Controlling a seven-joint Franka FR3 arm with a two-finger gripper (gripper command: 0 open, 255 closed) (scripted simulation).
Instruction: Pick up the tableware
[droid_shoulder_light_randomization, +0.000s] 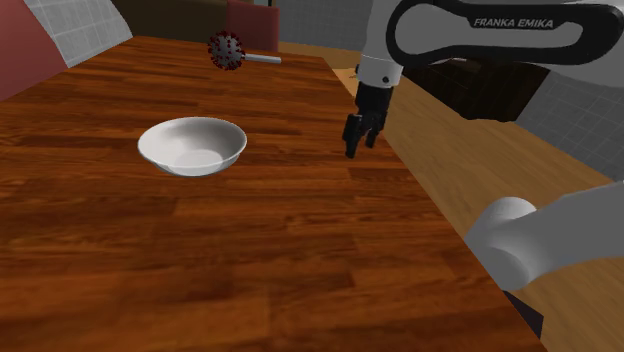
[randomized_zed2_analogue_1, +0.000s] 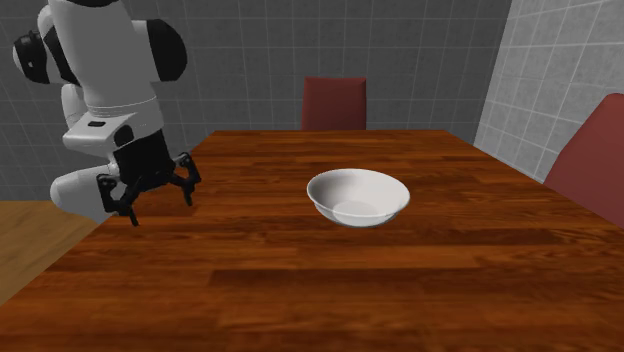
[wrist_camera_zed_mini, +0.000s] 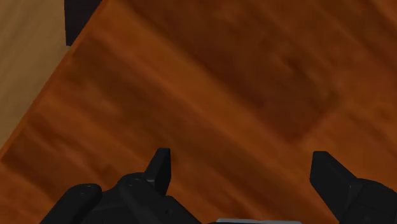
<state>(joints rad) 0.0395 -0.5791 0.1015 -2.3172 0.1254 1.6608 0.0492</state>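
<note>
In the shoulder view the white bowl (droid_shoulder_light_randomization: 192, 146) sits upright and empty on the wooden table (droid_shoulder_light_randomization: 200, 260), towards that view's left. The gripper (droid_shoulder_light_randomization: 358, 142) hangs close above the table's edge on that view's right, well apart from the bowl, with bare wood between them. A spiky dark-red ball on a pale handle (droid_shoulder_light_randomization: 230, 50) lies at the far end of the table, beyond the bowl. The bowl looks stiff, smooth and probably light. Its glossy, curved wall would likely slip under a loose pinch, so the sensible hold is on the thin rim, one finger inside and one outside. In the second exterior view the bowl (randomized_zed2_analogue_1: 357, 197) rests near the middle of the table, and the gripper (randomized_zed2_analogue_1: 160, 208) hovers over the table's edge on that view's left. Its two fingers are spread wide with nothing between them. In the wrist view the gripper's fingers (wrist_camera_zed_mini: 162, 167) stand apart over bare wood, close to the table's edge, past which a paler floor (wrist_camera_zed_mini: 25, 57) shows. Reaching the bowl calls for a sideways move across the table before any descent.
</note>
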